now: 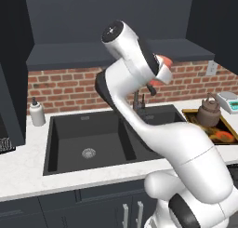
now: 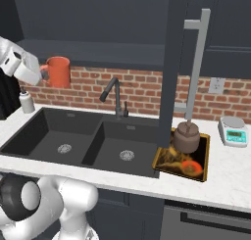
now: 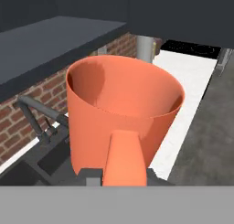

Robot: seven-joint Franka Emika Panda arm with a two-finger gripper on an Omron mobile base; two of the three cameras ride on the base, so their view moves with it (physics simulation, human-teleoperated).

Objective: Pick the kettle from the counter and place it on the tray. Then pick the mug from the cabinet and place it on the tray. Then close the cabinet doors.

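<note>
My gripper (image 2: 45, 75) is shut on the handle of the orange mug (image 2: 59, 71), holding it upright in the air above the left of the sink. From the hand, the mug (image 3: 123, 104) sits close, its handle between the fingertips of the gripper (image 3: 122, 175). A bit of the mug (image 1: 165, 62) peeks out behind the wrist. The brownish-grey kettle (image 2: 187, 138) stands on the golden-brown tray (image 2: 205, 152) on the counter (image 2: 230, 178) right of the sink. One charcoal cabinet door (image 2: 174, 62) stands open above the tray, and the cabinet shelf (image 1: 93, 52) lies bare.
A black double sink (image 1: 88, 138) with a dark faucet (image 2: 115, 94) lies under the mug. A white soap bottle (image 1: 36, 112) stands at the left, and a white kitchen scale (image 2: 233, 130) at the right. The door's silver bar handle (image 2: 196, 62) hangs just above the kettle.
</note>
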